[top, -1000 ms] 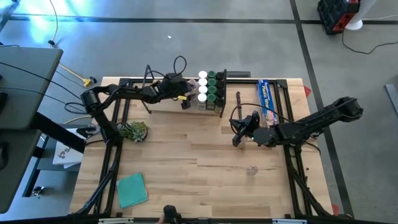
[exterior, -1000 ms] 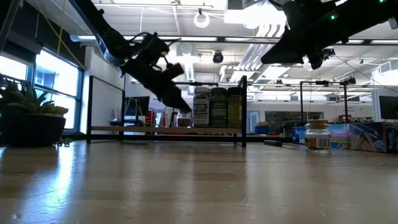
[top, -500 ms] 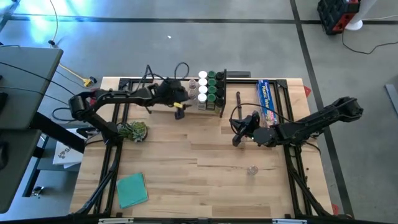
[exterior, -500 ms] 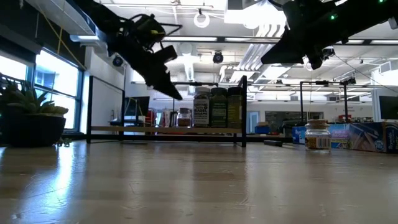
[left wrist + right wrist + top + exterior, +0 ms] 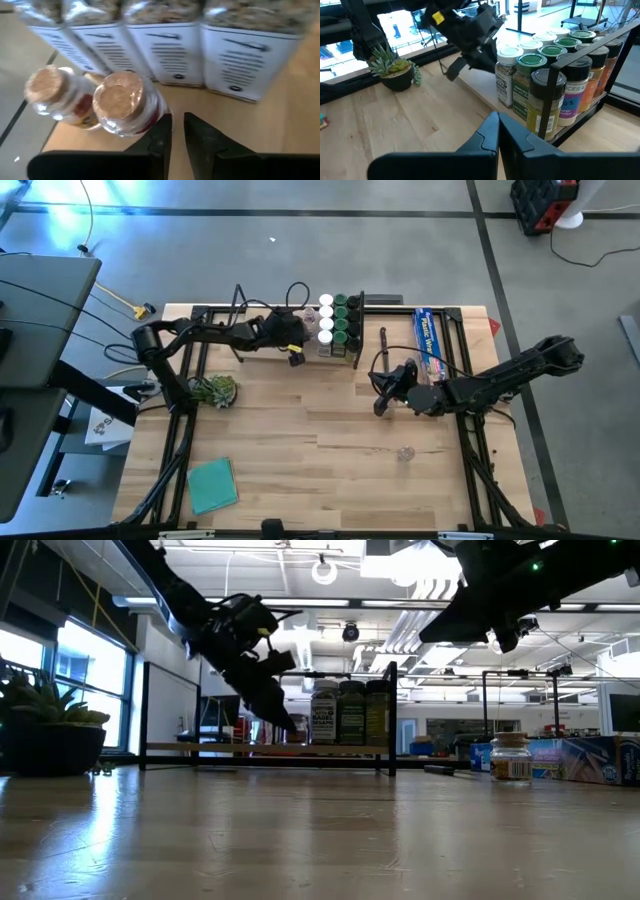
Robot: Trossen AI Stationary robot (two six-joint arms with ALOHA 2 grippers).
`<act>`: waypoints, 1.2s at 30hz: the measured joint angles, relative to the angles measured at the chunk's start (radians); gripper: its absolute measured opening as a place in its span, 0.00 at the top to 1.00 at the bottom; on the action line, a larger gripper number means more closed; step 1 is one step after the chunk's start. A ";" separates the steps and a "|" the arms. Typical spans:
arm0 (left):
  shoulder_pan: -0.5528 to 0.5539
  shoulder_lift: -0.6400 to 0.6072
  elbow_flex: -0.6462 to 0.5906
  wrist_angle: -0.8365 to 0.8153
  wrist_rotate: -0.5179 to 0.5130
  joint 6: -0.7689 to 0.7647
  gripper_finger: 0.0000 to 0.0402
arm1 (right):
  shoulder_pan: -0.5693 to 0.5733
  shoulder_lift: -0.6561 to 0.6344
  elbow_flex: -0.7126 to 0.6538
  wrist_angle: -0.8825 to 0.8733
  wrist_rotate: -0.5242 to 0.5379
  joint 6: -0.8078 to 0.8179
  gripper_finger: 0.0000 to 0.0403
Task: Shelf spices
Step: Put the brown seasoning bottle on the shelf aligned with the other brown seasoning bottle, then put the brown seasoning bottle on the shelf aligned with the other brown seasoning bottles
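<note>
The shelf [image 5: 262, 348] stands at the table's far edge. Several spices [image 5: 340, 320] with green and white lids stand on its right end. Two small cork-topped jars [image 5: 120, 100] stand on the board just left of them. My left gripper [image 5: 295, 359] hangs at the shelf's near edge, slanting down, beside the nearer cork-topped jar. Its fingers [image 5: 160, 135] are nearly together, with only a slit and nothing between them. My right gripper [image 5: 380, 408] hovers shut over the table's right half. One more jar [image 5: 404, 452] stands alone on the table near it. My left gripper slants down from the table's left, and one finger [image 5: 161, 131] stands right against the side of the nearer cork-topped jar [image 5: 150, 107]. Whether it touches the jar I cannot tell. The jar stands upright on the shelf board.
A long blue wrap box [image 5: 430, 340] lies at the far right, a dark stick [image 5: 384, 342] beside it. A small potted plant [image 5: 215, 390] stands at the left and a teal pad [image 5: 212, 483] lies at the near left. Bare wood spreads across the middle.
My left gripper drew back from the shelf toward the table's left and upward, then came back down to the right, to the small jars at the shelf's near edge. The small jar stays standing on the board.
</note>
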 joint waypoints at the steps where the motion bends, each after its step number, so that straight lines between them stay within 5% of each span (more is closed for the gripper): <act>1: 0.007 0.000 0.000 0.005 0.001 -0.004 0.89 | 0.000 0.000 0.000 0.000 0.000 0.000 1.00; 12: 0.014 -0.015 0.000 -0.013 0.021 -0.022 0.91 | 0.009 0.000 0.000 -0.001 -0.033 -0.058 1.00; 19: -0.121 -0.155 0.000 -0.253 -0.027 -0.092 0.91 | 0.128 -0.020 0.029 -0.065 -0.143 -0.225 1.00; 23: -0.239 -0.262 -0.040 -0.332 -0.102 -0.180 0.91 | 0.166 -0.022 0.041 -0.211 -0.292 -0.139 1.00; 28: -0.383 -0.381 -0.170 -0.294 -0.196 -0.317 0.91 | 0.159 -0.025 0.053 -0.539 -0.302 0.109 0.99; 36: -0.552 -0.453 -0.316 -0.222 -0.239 -0.530 0.91 | 0.123 -0.029 0.031 -0.705 -0.280 0.225 0.69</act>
